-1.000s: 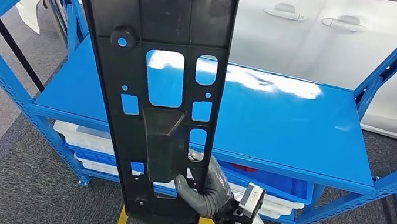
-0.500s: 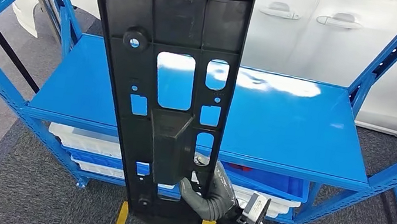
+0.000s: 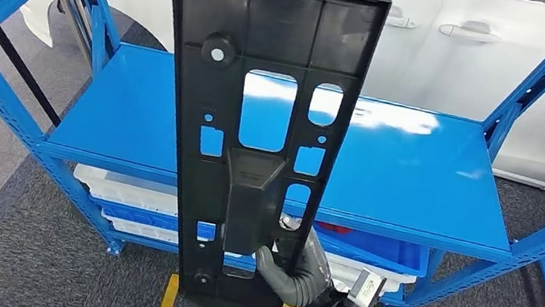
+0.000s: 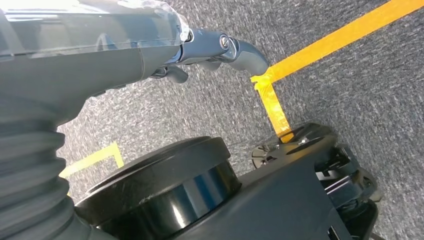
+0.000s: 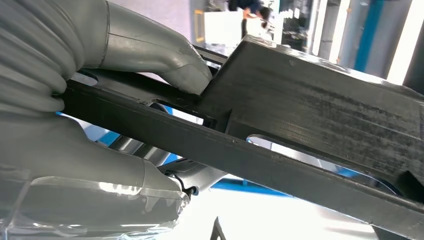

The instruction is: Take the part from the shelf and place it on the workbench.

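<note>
Since a second ago the black part (image 3: 258, 143) has slid to the right across the head view and straightened from a slight lean to nearly upright, while the blue shelf (image 3: 413, 174) behind it has hardly moved, so the arm carried it rather than the camera.

In the head view, the right hand (image 3: 293, 267) grips the part low down, fingers wrapped around its lower right edge. Holding the long panel by its bottom end and standing it on end keeps it clear of the shelf's blue uprights and deck. The part hangs in the air in front of the shelf, touching nothing but the hand. White bins (image 3: 113, 187) sit on the level below, and a white car (image 3: 449, 41) stands behind.

In the left wrist view, the left hand (image 4: 220, 50) hangs over grey carpet and yellow floor tape (image 4: 330, 45), holding nothing; its fingers are open. It likely stays down because one hand suffices.

In the right wrist view, the thumb presses one face of the part and the fingers (image 5: 165, 170) the other, clamping the thin plate across its thickness beside a raised block, probably for a firmer purchase.
</note>
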`<action>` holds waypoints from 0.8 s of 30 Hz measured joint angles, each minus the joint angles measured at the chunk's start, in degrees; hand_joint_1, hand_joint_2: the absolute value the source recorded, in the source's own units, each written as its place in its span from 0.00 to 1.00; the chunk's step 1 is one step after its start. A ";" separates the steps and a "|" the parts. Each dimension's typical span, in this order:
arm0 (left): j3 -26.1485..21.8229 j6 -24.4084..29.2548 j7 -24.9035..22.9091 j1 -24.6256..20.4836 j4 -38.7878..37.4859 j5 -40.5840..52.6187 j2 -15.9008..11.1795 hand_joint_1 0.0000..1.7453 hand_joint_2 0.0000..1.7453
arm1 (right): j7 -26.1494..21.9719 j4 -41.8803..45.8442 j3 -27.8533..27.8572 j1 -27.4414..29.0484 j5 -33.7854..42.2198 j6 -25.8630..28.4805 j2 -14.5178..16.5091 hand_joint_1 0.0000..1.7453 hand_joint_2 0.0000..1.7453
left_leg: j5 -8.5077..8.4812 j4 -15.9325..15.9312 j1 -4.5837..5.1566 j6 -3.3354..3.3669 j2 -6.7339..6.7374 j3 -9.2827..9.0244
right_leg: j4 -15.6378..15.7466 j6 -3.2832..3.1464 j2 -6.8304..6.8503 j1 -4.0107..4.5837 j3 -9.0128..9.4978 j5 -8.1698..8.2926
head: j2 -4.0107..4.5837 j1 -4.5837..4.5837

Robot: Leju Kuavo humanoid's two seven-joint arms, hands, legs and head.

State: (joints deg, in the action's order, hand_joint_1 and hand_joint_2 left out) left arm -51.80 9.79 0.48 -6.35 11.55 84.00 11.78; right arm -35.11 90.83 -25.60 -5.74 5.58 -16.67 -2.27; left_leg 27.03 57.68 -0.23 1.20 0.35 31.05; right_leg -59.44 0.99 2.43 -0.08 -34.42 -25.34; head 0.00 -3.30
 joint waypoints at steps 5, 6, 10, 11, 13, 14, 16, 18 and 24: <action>0.00 -0.14 -0.26 0.19 0.01 0.43 -0.03 0.00 1.00 | -0.14 0.47 1.90 1.39 1.75 -0.04 -0.01 1.00 1.00 | 1.62 1.23 0.21 -1.40 1.11 0.11 | 1.89 -1.59 -1.12 0.01 0.52 0.36 | 0.00 -0.01; 0.00 -0.23 -0.36 0.15 0.01 0.47 -0.04 0.00 1.00 | -0.14 0.74 2.24 1.73 1.95 -0.10 0.00 1.00 1.00 | 3.15 3.55 0.17 -1.64 0.88 0.99 | 2.06 -1.91 -1.49 -0.17 0.61 0.45 | 0.00 -0.01; 0.00 -0.51 -0.40 -0.43 0.01 0.16 -0.12 0.00 1.00 | -0.58 1.67 3.59 3.72 1.99 -0.40 0.02 1.00 1.00 | 8.74 16.52 0.02 -2.06 0.23 6.44 | 2.04 -2.33 -2.44 -0.16 0.71 0.38 | 0.00 -0.01; -0.01 -0.51 -0.42 -0.47 0.01 -0.04 -0.13 0.00 1.00 | -0.72 1.83 3.94 4.25 1.82 -0.54 0.02 1.00 1.00 | 7.76 16.04 0.00 -2.05 0.23 6.17 | 1.99 -2.32 -2.67 -0.15 0.80 0.32 | 0.00 -0.01; -0.05 -0.38 -0.49 -0.28 0.01 -0.49 -0.13 0.00 1.00 | -0.92 2.12 4.45 4.86 1.59 -0.98 0.04 1.00 1.00 | 3.50 9.09 -0.07 -1.84 0.19 3.05 | 1.80 -2.10 -3.21 -0.15 1.06 0.15 | 0.00 -0.01; -0.10 -0.24 -0.51 -0.11 0.01 -0.64 -0.13 0.00 1.00 | -1.02 2.26 4.67 4.96 1.56 -1.28 0.07 1.00 1.00 | 1.82 5.12 -0.01 -1.70 0.12 1.31 | 1.63 -1.89 -3.42 -0.05 1.11 0.05 | 0.00 -0.01; -0.21 0.11 -0.54 0.13 0.01 -0.90 -0.13 0.00 1.00 | -1.17 2.45 5.06 5.02 1.49 -1.91 0.19 1.00 1.00 | 0.68 0.81 0.08 -1.26 -0.06 -0.45 | 1.33 -1.35 -3.61 0.10 0.85 0.01 | 0.00 0.00; -0.27 0.47 -0.57 0.18 0.01 -1.06 -0.13 0.00 1.00 | -1.21 2.52 5.33 5.05 1.40 -2.49 0.37 1.00 1.00 | 0.73 0.36 0.13 -0.63 -0.20 -0.44 | 1.28 -0.73 -3.61 0.11 0.54 0.25 | 0.00 0.00; -0.36 1.29 -1.17 0.06 0.01 -1.08 -0.10 0.00 1.00 | -1.20 2.37 5.53 4.80 1.28 -4.36 0.88 1.00 1.00 | -0.50 -0.13 -0.10 0.87 0.21 0.19 | -12.39 0.81 -2.97 -0.33 -5.29 -7.62 | 0.00 0.00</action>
State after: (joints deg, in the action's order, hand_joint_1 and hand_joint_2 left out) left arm -52.16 11.08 -0.69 -6.28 11.56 82.92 11.68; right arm -36.30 93.20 -20.06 -0.93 6.86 -21.03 -1.39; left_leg 26.53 57.55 -0.33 2.06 0.56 31.24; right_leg -71.84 1.80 -0.54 -0.41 -39.71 -32.96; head 0.00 -3.30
